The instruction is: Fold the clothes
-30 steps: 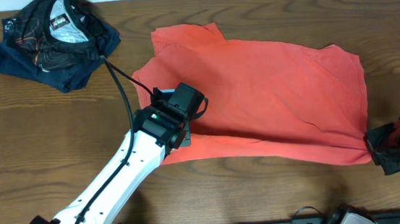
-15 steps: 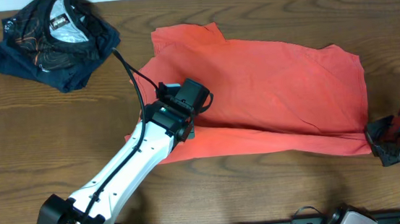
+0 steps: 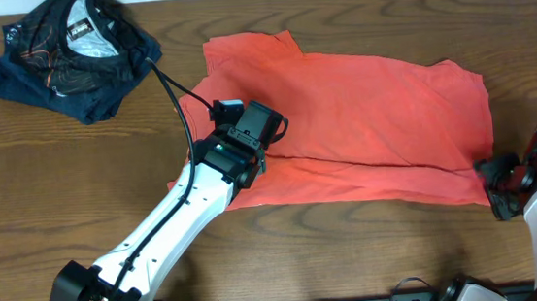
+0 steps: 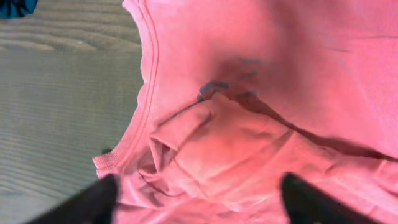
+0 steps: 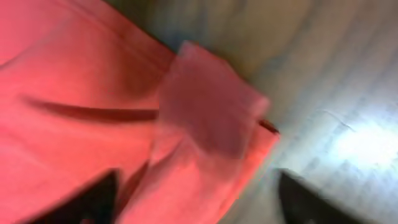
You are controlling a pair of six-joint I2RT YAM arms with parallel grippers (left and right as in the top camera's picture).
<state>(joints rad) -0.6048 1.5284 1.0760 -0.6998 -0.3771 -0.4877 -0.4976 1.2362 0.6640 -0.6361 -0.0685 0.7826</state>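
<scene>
– Two garments on the table (image 3: 77,187). Entry for the task item?
– Coral-red T-shirt (image 3: 373,122): spread flat, to the right of the dark garment (image 3: 70,56) and a little nearer the robot. The two are apart, not touching. Long axis runs away from the dark garment, across the table. The near edge is doubled over itself.
– Left gripper (image 4: 199,208)?
– Over the end of the shirt closest to the dark garment. Fingers spread wide, holding nothing. Ribbed collar (image 4: 146,93) lies ahead of them, rumpled cloth directly beneath.
– Right gripper (image 3: 493,187)?
– At the shirt corner farthest from the dark garment, on the near edge. Fingers likewise parted, empty. A turned-over flap (image 5: 211,106) lies just ahead of them, though that view is blurred.
– Nearer arm for the next fold?
– Each sits at its own end, so, as a judgement, the long axis suits a two-handed lift.
– Surface and room?
– Bare wood grain, likely low-friction. There is open table beyond the shirt on the side away from the dark garment, and along the near edge.
</scene>
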